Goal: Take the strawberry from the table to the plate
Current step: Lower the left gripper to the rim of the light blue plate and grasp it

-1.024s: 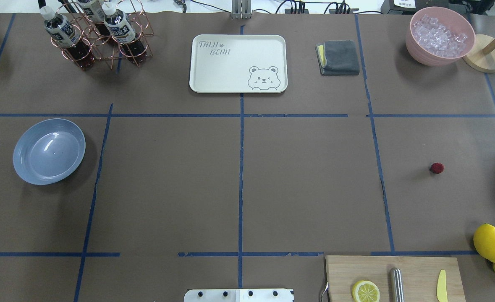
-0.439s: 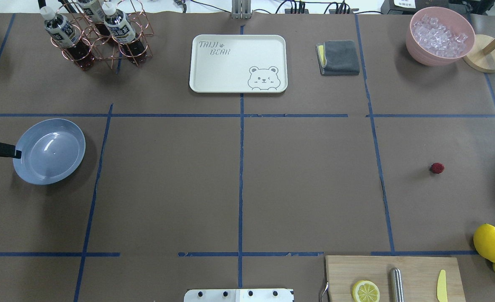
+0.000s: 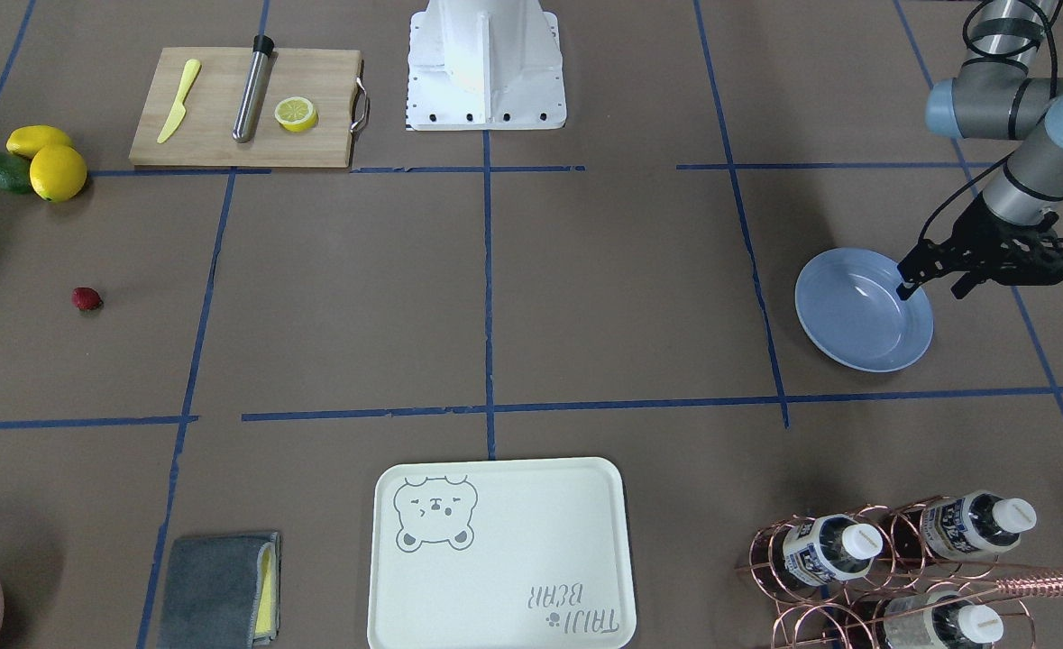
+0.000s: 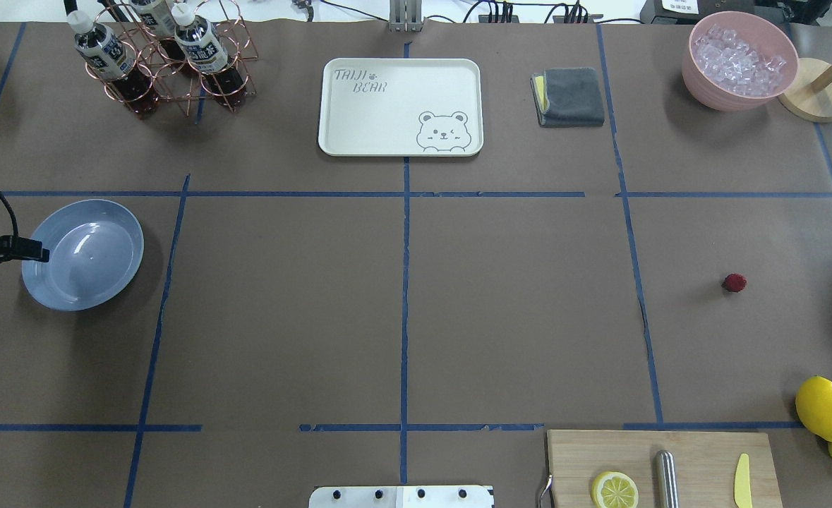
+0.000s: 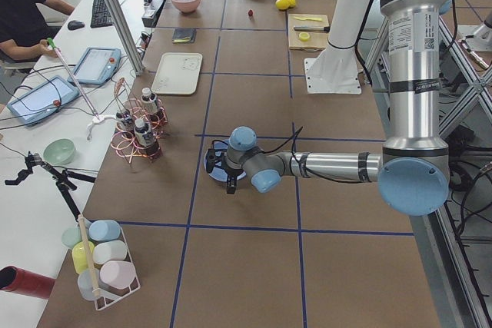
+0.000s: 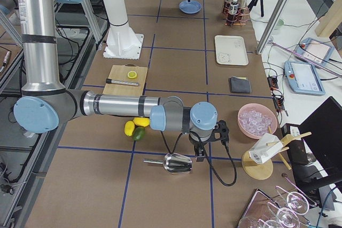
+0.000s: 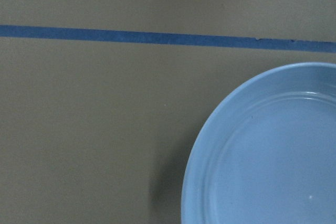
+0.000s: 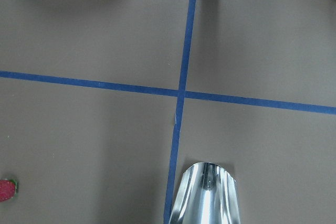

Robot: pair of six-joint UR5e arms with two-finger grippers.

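Observation:
The strawberry (image 4: 734, 283) lies alone on the brown table (image 4: 514, 317), far on my right side; it also shows as a small red berry (image 3: 87, 298) and at the right wrist view's lower left edge (image 8: 6, 190). The pale blue plate (image 4: 82, 254) (image 3: 856, 329) sits empty at the far left. My left gripper (image 3: 930, 290) hovers over the plate's outer rim, fingers apart and empty. The left wrist view shows the plate (image 7: 262, 150) at lower right. My right gripper (image 6: 199, 153) shows only in the exterior right view, near a metal scoop; it is open and empty.
A metal scoop (image 8: 207, 195) lies on the table near my right wrist. Lemons (image 4: 823, 408) and a cutting board (image 4: 698, 458) with a lemon half sit front right. A cream tray (image 4: 400, 106), grey cloth (image 4: 569, 97), pink ice bowl (image 4: 739, 60) and bottle rack (image 4: 169, 56) line the far side.
My left gripper has come in from the view's left edge and moved rightward over the plate's rim. The strawberry and plate have not moved.

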